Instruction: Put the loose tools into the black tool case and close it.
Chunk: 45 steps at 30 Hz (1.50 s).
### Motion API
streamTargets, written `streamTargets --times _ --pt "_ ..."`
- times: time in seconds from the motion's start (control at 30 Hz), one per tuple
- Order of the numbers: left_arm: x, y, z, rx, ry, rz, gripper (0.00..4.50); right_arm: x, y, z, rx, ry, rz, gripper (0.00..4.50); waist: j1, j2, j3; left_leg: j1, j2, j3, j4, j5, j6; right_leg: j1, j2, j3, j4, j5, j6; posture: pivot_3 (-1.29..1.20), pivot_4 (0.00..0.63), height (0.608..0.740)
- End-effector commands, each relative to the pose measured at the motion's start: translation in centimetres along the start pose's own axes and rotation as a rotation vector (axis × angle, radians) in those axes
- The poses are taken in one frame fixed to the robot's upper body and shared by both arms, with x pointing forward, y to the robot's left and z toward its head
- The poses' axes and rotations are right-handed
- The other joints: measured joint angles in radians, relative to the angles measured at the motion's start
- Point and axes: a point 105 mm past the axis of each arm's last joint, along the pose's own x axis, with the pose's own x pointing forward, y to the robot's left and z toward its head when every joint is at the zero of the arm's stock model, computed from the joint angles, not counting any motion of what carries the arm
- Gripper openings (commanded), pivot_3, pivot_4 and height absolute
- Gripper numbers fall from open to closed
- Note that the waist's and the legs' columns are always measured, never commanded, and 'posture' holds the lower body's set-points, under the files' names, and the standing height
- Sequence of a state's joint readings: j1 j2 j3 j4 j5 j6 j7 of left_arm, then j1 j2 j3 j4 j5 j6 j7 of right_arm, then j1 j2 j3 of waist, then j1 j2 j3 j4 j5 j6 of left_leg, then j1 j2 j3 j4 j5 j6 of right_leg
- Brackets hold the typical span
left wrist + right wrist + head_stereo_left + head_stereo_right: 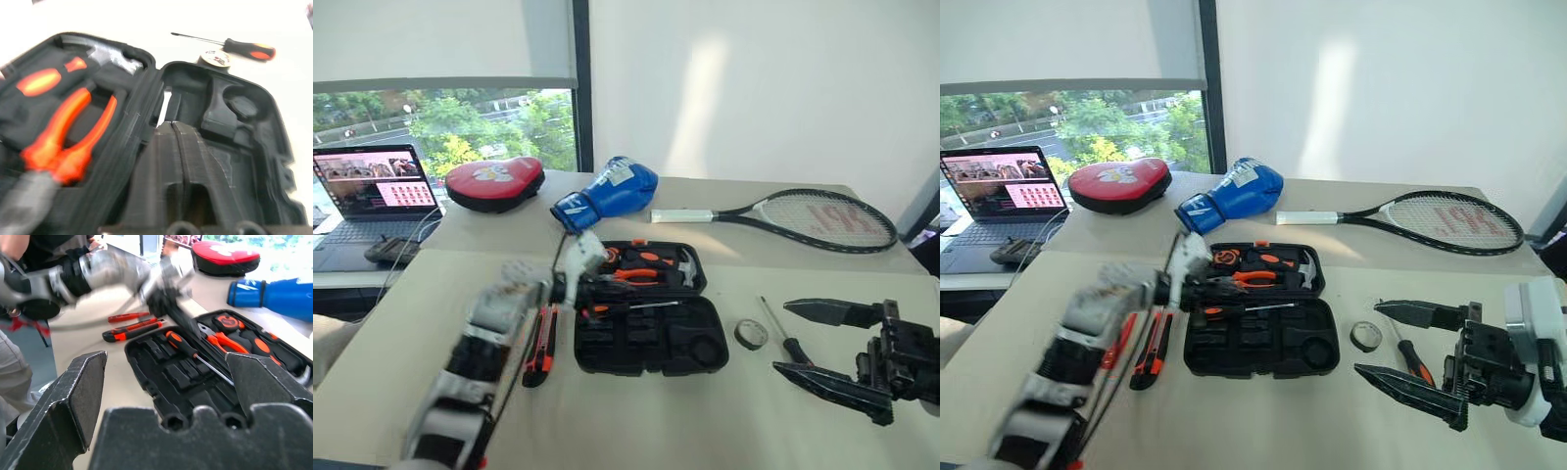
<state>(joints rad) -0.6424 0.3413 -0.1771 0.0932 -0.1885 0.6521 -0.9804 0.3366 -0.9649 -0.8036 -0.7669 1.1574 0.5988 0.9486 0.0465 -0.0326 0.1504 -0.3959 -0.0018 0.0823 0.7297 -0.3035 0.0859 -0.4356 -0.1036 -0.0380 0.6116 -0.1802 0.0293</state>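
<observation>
Your left gripper [177,128] hangs pressed together over the black tool case [651,348], right gripper [818,343] spread beside it — a sideways sweep could knock the screwdriver [182,345] lying loose across its slots.

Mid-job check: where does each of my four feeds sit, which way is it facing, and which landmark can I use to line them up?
Left eye: head, looking down over the table; left gripper shut above the open tool case.
Right eye: same scene beside it; right gripper open near the tape roll.
Left wrist: along its shut fingers into the case.
Right wrist: between its open fingers toward the case.
Shared: the pliers show in all four.
</observation>
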Motion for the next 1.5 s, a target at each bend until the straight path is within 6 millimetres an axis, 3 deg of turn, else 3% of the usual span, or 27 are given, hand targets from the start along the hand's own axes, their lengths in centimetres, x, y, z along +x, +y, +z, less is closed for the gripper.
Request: streamTargets --times 0.03,0.1,0.17,0.33,0.37,0.43,0.5,0.57,0.67,0.8,0.9,1.0,1.17,1.27,1.37,1.5 --pt "0.9 1.2 -1.2 0.063 0.048 0.161 0.05 0.1 0.3 0.5 -0.015 -0.01 -0.007 4.5 -0.004 0.0 0.0 0.0 0.0 0.0 0.0 0.0 0.0 0.0 -0.001 0.0 -0.001 0.0 0.0 0.0 0.15 0.74" --pt "1.5 1.2 -4.2 0.042 0.16 0.206 0.05 0.2 0.5 0.5 -0.015 -0.004 -0.008 4.5 -0.004 0.0 0.0 0.001 0.0 0.0 0.0 0.0 0.001 0.001 -0.003 0.0 0.0 0.0 0.0 0.0 0.15 0.74" --pt "1.6 0.7 -5.8 0.02 0.206 0.219 0.05 0.2 0.5 0.6 -0.014 -0.001 -0.009 4.5 -0.005 0.002 -0.001 0.006 0.0 0.0 -0.001 0.0 0.001 0.005 -0.003 0.0 -0.001 0.0 0.0 0.0 0.15 0.74" --pt "1.4 -0.2 -6.8 -0.049 0.205 0.179 0.05 0.3 0.6 0.6 -0.013 0.005 -0.007 4.5 -0.01 0.009 -0.01 0.014 0.001 0.0 -0.003 -0.002 0.002 0.013 -0.009 -0.001 -0.003 -0.002 -0.002 0.0 0.15 0.74" --pt "1.4 -0.3 -6.4 -0.046 0.171 0.166 0.05 0.4 0.6 0.6 -0.012 0.005 -0.006 4.5 -0.01 0.011 -0.012 0.014 0.001 0.0 -0.003 -0.002 0.002 0.013 -0.009 -0.001 -0.002 -0.002 -0.001 0.0 0.15 0.74" --pt "0.9 -0.4 -2.6 -0.096 -0.063 0.144 0.05 0.8 0.5 0.6 -0.009 -0.011 -0.002 4.5 -0.012 0.013 -0.014 0.015 0.001 0.001 -0.004 -0.002 0.002 0.013 -0.009 -0.001 -0.002 -0.002 -0.001 0.0 0.15 0.74" --pt "-1.1 0.3 0.9 -0.123 -0.236 0.177 0.05 1.2 0.8 0.7 -0.004 -0.03 0.012 4.5 -0.01 0.012 -0.012 0.013 0.001 0.001 -0.004 -0.002 0.002 0.011 -0.009 0.0 -0.002 -0.002 -0.001 0.0 0.15 0.74" --pt "-3.3 1.4 2.3 -0.13 -0.273 0.232 0.05 1.4 0.8 0.8 -0.002 -0.049 0.015 4.5 -0.009 0.008 -0.01 0.009 0.001 0.0 -0.003 -0.001 0.001 0.007 -0.009 -0.001 -0.001 -0.002 -0.001 0.0 0.15 0.74" --pt "-5.9 1.1 3.8 -0.143 -0.301 0.227 0.73 1.7 -0.7 -0.3 -0.005 0.018 -0.09 4.5 -0.009 0.008 -0.01 0.006 0.001 -0.001 -0.003 0.0 -0.001 0.005 -0.008 -0.002 -0.001 -0.002 -0.001 0.0 0.15 0.74" --pt "-8.1 -2.2 5.4 -0.095 -0.293 0.051 2.19 1.3 -3.6 -2.0 -0.096 0.143 -0.367 4.5 -0.008 0.009 -0.01 0.006 -0.001 0.0 -0.003 0.003 -0.005 0.005 -0.006 -0.002 -0.001 -0.002 -0.001 0.0 0.15 0.74" --pt "-10.0 -4.6 5.0 -0.052 -0.209 -0.084 3.31 0.6 -4.8 -3.8 -0.037 0.236 -0.524 4.5 -0.009 0.009 -0.01 0.006 -0.001 0.001 -0.003 0.003 -0.007 0.005 -0.006 -0.002 -0.001 -0.004 -0.002 0.0 0.15 0.74" --pt "-12.5 -6.9 4.6 -0.011 -0.121 -0.215 4.36 -0.2 -6.1 -6.7 0.058 0.453 -0.608 4.5 -0.011 0.01 -0.009 0.006 -0.001 0.001 -0.003 0.003 -0.009 0.004 -0.005 -0.002 -0.001 -0.007 -0.007 0.0 0.15 0.74" --pt "-14.0 -9.4 5.0 0.043 -0.062 -0.325 4.47 -1.3 -8.5 -8.7 0.186 0.55 -0.731 4.5 -0.02 0.01 -0.007 0.007 0.0 0.003 -0.004 0.004 -0.01 0.003 -0.003 -0.002 0.0 -0.01 -0.013 0.0 0.15 0.74" --pt "-13.5 -9.9 4.8 0.097 -0.103 -0.311 4.47 -1.9 -9.3 -10.6 0.268 0.715 -0.735 4.5 -0.017 0.011 -0.006 0.007 -0.001 0.003 -0.005 0.004 -0.009 0.004 -0.003 -0.001 0.0 -0.011 -0.013 0.0 0.15 0.74" --pt "-13.0 -10.0 4.7 0.099 -0.136 -0.311 4.47 -1.6 -10.0 -12.0 0.431 0.751 -0.726 4.5 -0.024 0.01 -0.005 0.007 -0.001 0.005 -0.006 0.004 -0.009 0.004 -0.002 -0.001 -0.002 -0.011 -0.013 0.0 0.15 0.74" --pt "-12.4 -10.5 5.1 0.088 -0.174 -0.328 4.47 -2.1 -10.9 -13.4 0.49 0.847 -0.764 4.5 -0.023 0.009 -0.005 0.006 -0.001 0.003 -0.008 0.004 -0.009 0.003 0.001 0.0 -0.002 -0.011 -0.012 0.0 0.15 0.74"
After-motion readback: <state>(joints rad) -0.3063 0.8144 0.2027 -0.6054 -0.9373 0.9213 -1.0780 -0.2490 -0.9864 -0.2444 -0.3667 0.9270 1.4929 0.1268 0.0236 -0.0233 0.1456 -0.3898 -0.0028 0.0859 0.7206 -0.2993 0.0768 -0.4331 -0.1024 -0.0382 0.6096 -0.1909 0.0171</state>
